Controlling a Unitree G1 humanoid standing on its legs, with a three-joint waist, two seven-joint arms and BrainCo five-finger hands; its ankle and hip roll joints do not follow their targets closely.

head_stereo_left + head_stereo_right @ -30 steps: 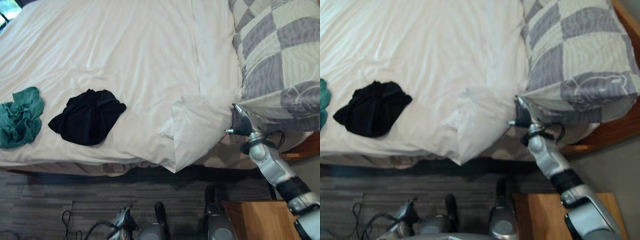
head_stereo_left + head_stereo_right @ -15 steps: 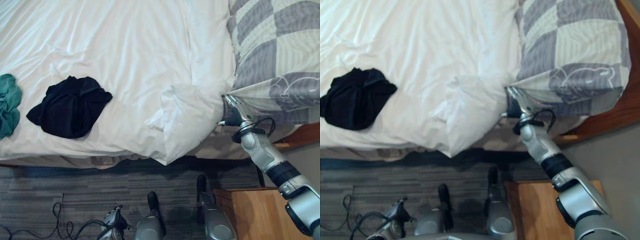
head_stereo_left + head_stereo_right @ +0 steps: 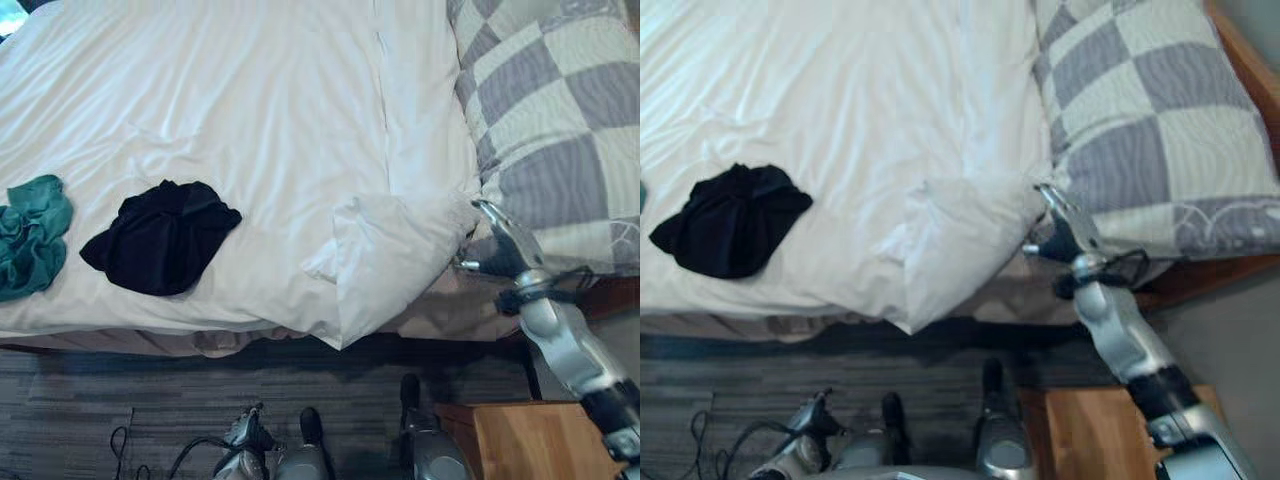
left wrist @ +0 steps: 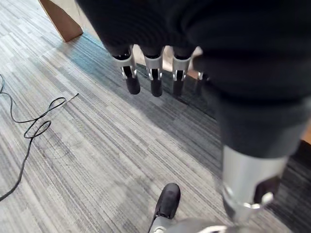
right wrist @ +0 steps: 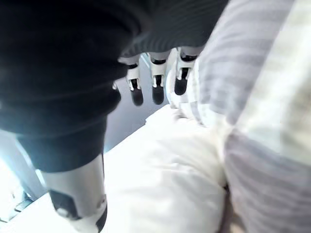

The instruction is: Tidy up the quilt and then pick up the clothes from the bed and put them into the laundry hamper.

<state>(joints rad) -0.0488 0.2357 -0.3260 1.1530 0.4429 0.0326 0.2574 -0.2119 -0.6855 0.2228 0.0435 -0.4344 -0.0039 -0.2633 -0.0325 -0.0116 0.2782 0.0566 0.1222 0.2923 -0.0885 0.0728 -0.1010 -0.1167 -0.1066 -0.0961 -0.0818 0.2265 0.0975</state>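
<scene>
So I'm driving this thing remotely and here's where I'm at; the right hand (image 3: 497,243) sits at the bed's near edge, right in the gap between the folded-back corner of the white quilt (image 3: 385,250) and the checked pillow (image 3: 560,130); in its wrist view the fingers (image 5: 157,85) hang straight and relaxed, holding nothing, with the pillow's cloth just beside them. The left hand (image 4: 160,68) dangles down by the floor with loose, straight fingers too, so it's idle.

The quilt corner is flipped over on itself and droops off the mattress edge, so I'd say the tidying part isn't done yet; the black garment (image 3: 160,235) and the teal garment (image 3: 32,245) lie on the quilt well apart from the right hand, near the bed's left side. I can't see the hamper.

What worries me: the fingers are so close to the pillow that a closing grab could catch pillowcase instead of quilt, and then a pull drags the pillow off; also if I yank the quilt hard to flatten that fold, the clothes could slide toward the edge and drop to the floor; grabbing just one layer of the fold would leave it bunched underneath.
</scene>
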